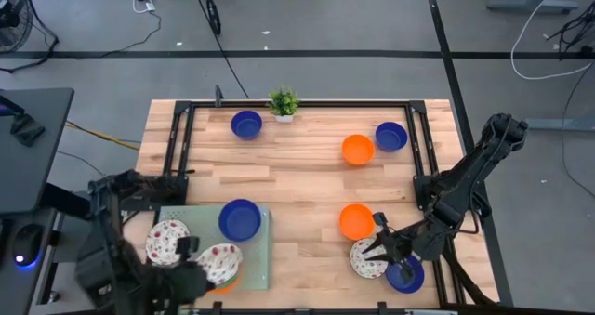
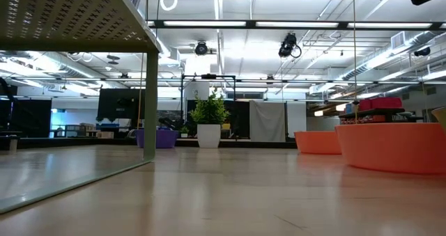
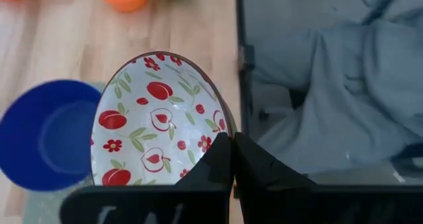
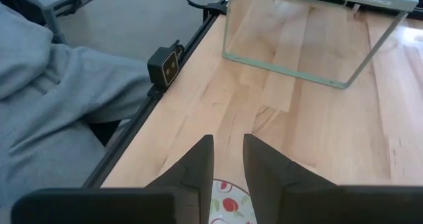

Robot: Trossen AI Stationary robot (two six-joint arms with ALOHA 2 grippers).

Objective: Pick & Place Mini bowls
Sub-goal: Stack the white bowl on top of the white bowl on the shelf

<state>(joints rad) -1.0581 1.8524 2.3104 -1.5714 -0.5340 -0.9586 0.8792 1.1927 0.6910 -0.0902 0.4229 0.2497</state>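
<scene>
My left gripper (image 1: 192,256) is shut on a white mini bowl with red fruit pattern (image 3: 158,121), held over the near part of the pale green tray (image 1: 263,259). An orange bowl (image 1: 226,284) peeks out beneath it. On the tray sit a blue bowl (image 1: 240,219) and another patterned bowl (image 1: 167,242). At the near right, my right gripper (image 1: 377,245) is above a patterned bowl (image 1: 365,261). That bowl lies beside a blue bowl (image 1: 407,276) and an orange bowl (image 1: 356,221). My left gripper pinches the patterned bowl's rim (image 3: 223,128) between its two shut fingers (image 3: 215,161). The bowl is tilted, its inside facing the wrist camera, above the tray. My right gripper has the other patterned bowl below its two empty fingers (image 4: 198,161). The fingers slant down from the table's right; the bowl is not lifted.
Farther back stand a blue bowl (image 1: 246,124), an orange bowl (image 1: 358,150) and another blue bowl (image 1: 391,136). A small potted plant (image 1: 284,103) is at the far edge. A black frame (image 1: 177,138) runs around the table. Bare wood lies in the middle.
</scene>
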